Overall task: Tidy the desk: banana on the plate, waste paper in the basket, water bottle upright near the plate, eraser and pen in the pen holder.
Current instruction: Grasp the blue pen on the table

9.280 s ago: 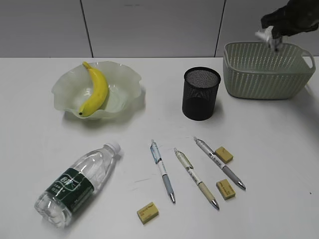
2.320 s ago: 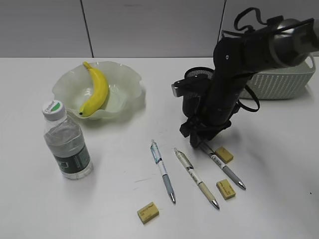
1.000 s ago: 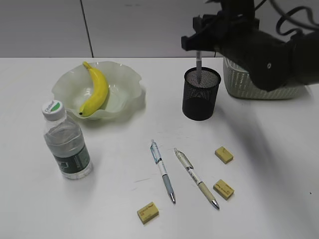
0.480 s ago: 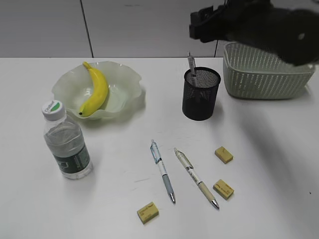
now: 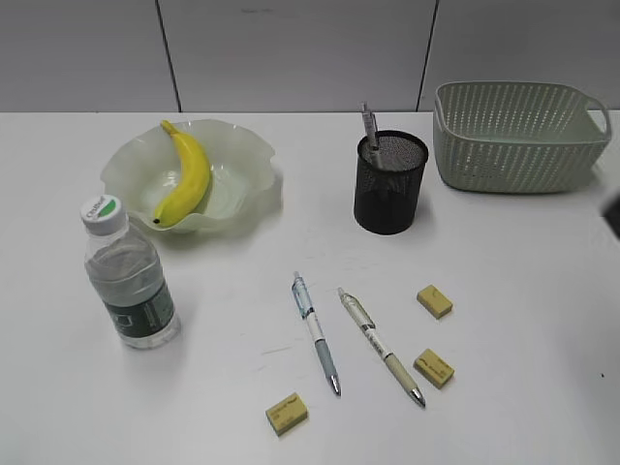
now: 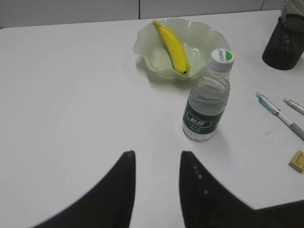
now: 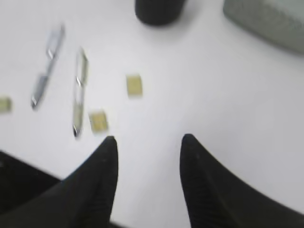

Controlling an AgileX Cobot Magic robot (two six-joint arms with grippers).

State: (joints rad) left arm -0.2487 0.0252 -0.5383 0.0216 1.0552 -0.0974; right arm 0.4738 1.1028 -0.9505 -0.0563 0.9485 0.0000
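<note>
The banana lies in the pale-green plate. The water bottle stands upright in front of the plate; it also shows in the left wrist view. One pen stands in the black pen holder. Two pens and three erasers lie on the desk. The basket is at the back right; the waste paper is hidden. My left gripper is open and empty. My right gripper is open and empty, above bare desk.
A dark edge of the right arm shows at the right border of the exterior view. A grey panelled wall runs behind the desk.
My right arm has let go of a pen into the pen holder and drawn back to the right, out of the exterior view. The pen now leans in the holder.
</note>
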